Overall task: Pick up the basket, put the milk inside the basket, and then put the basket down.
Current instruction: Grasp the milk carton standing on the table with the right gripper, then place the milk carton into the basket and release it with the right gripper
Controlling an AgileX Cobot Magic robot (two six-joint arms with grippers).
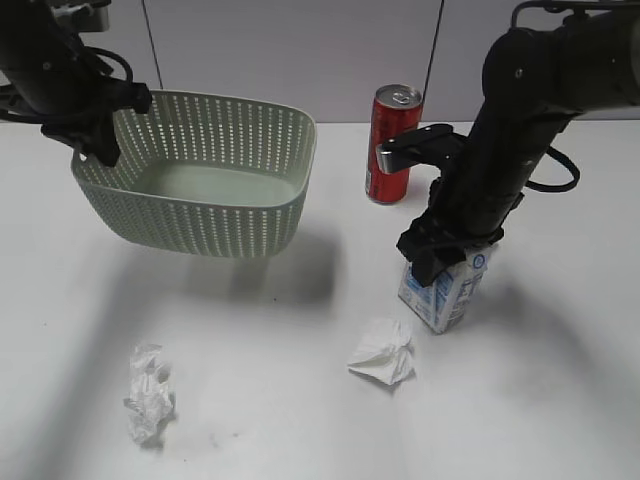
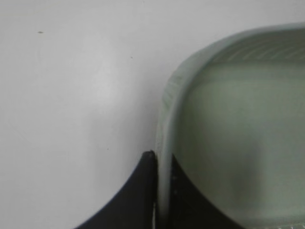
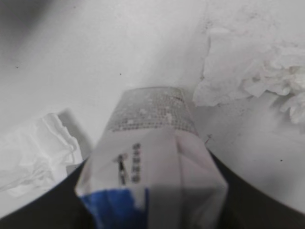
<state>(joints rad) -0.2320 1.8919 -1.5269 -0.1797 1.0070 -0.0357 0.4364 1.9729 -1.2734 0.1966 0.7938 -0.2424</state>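
Black fingers (image 2: pixel 138 200) of the left gripper (image 1: pixel 100 140) clamp the rim of the pale sage-green perforated plastic basket (image 1: pixel 215 185) at its left end, one finger on each side of the wall. This arm holds the basket above the white table (image 1: pixel 300 420), slightly tilted. On the right, the right gripper (image 1: pixel 440 255) comes down from a bent arm and closes on the top of the small white-and-blue gable-top milk carton (image 1: pixel 445 290), which stands on the table near the tall red can (image 1: pixel 393 145), between two crumpled white tissues (image 3: pixel 267 76).
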